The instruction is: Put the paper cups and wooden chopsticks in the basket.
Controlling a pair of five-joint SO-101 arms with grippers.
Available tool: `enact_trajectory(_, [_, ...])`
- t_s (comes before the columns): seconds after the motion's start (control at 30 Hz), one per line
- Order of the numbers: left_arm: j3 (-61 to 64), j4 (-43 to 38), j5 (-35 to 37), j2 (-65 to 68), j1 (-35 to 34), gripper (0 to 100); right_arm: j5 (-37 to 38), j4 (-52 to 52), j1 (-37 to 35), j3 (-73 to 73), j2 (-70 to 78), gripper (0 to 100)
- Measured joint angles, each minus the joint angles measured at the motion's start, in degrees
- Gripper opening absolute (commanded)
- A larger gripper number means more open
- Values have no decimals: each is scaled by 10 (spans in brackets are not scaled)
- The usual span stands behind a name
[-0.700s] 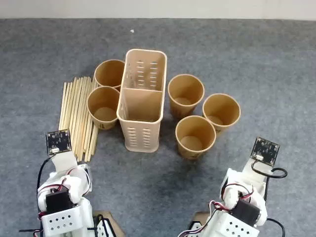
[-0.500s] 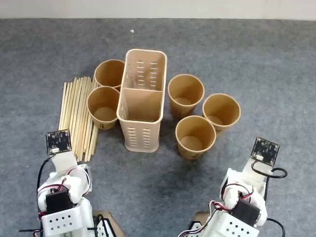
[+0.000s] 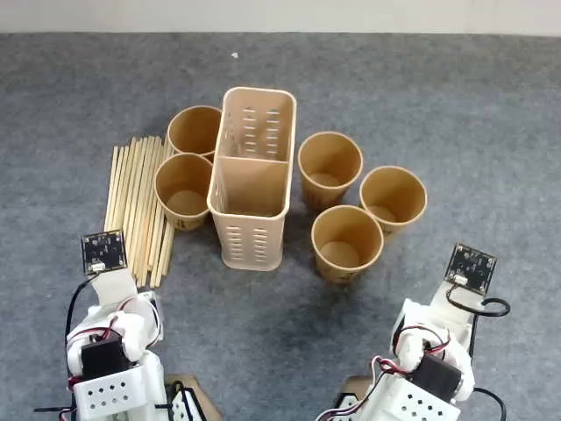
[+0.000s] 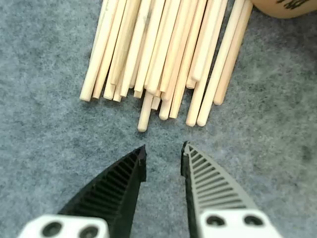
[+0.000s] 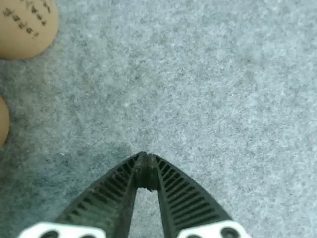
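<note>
A: Sticks (image 4: 163,54) could scatter if the left gripper (image 4: 162,148) pinches only their tips.
B: Yes. It hangs low, just short of them, fingers a little apart, holding nothing.
A: And the right gripper (image 5: 144,158)?
B: Low over grey carpet (image 5: 223,74), fingers pressed together (nothing between). Farther off, five cups (image 3: 348,241) stand beside the basket (image 3: 250,241), not in it.

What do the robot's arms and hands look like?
The left arm and right arm are white with black motors and red wiring; the right has a black cable. The left hand has one black, one grey ribbed finger; the right hand's are black.
</note>
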Motion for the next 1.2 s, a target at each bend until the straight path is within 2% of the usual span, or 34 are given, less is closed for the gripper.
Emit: enact_trajectory(1.2, [0,0,0,0,10,133,0,0,0,0,0,5])
